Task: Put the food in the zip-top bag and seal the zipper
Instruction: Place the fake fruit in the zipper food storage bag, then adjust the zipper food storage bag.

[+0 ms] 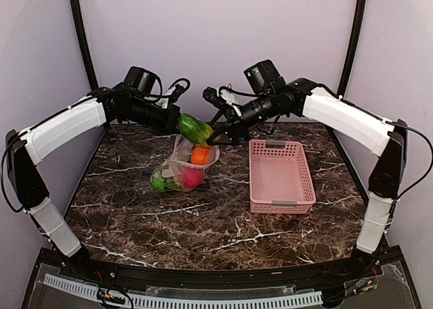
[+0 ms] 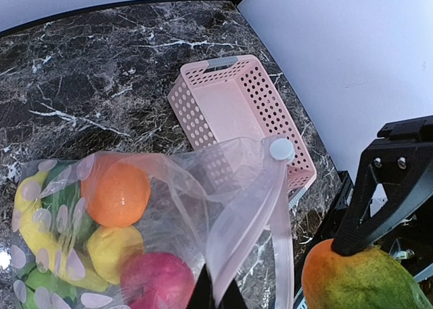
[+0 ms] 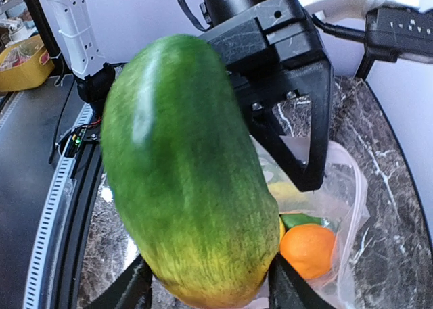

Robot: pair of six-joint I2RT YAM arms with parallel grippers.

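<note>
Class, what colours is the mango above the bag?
Mango: green fading to yellow-orange; clearest in right wrist view.

The clear, soft plastic zip-top bag [image 2: 243, 221] is printed with pale round dots, and through it show a round orange toy fruit [image 2: 116, 194], a yellow toy lemon [image 2: 115, 251], a red-pink toy fruit [image 2: 155, 282] and a yellow toy banana [image 2: 30, 234]. The oval toy mango [image 3: 189, 174] is deep green, fading to yellow-orange at one end. The rectangular plastic lattice basket [image 2: 223, 106] is pale pink, and the table [image 1: 203, 221] is dark brown marble veined in white.
</note>
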